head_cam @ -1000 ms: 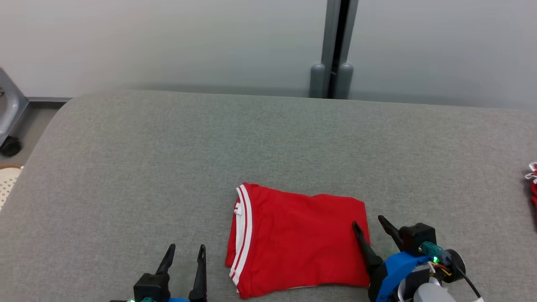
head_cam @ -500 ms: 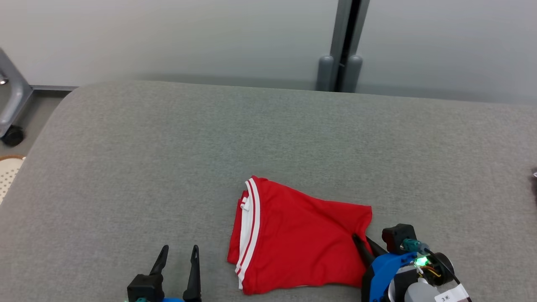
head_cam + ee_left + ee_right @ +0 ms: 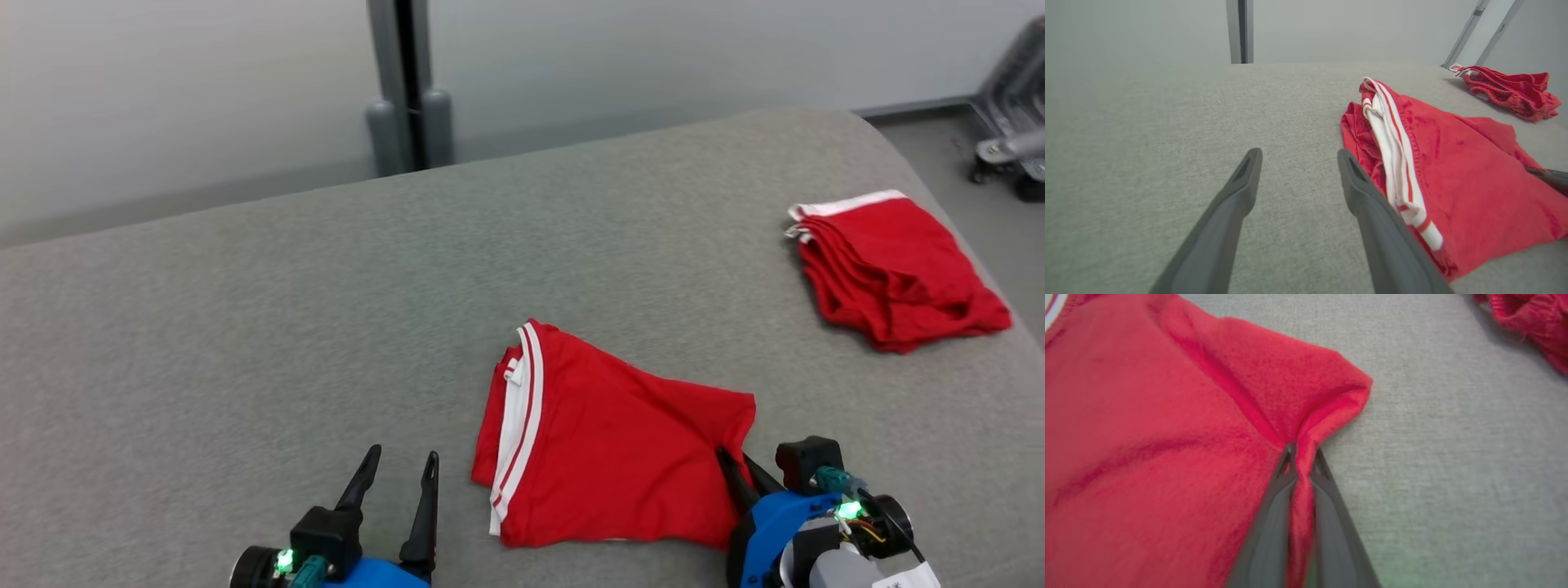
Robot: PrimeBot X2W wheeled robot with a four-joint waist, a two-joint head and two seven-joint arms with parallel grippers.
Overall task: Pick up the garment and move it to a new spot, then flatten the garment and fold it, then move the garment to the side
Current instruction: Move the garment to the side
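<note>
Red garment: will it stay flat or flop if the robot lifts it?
Probably floppy: the red garment bunches where the right claw pinches its right edge. Lifted by that edge, its folds would likely sag open. It looks thin, so probably light.

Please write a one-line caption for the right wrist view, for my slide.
Right gripper shut on a pinched fold of the red garment, which lies on the grey padded surface.

The counter (image 3: 245,327) is showing a grey woven cloth cover, matt and faintly rough. The garment (image 3: 620,457) is looking like soft red knit, matt and fuzzy, its white striped band (image 3: 516,425) ribbed. The fingers (image 3: 1265,539) of the right hand (image 3: 733,456) are looking like smooth, dark, matt plastic, and its blue shell (image 3: 767,518) is gleaming slightly. The red pile (image 3: 894,269) at the counter's far right corner is showing the same cloth.
</note>
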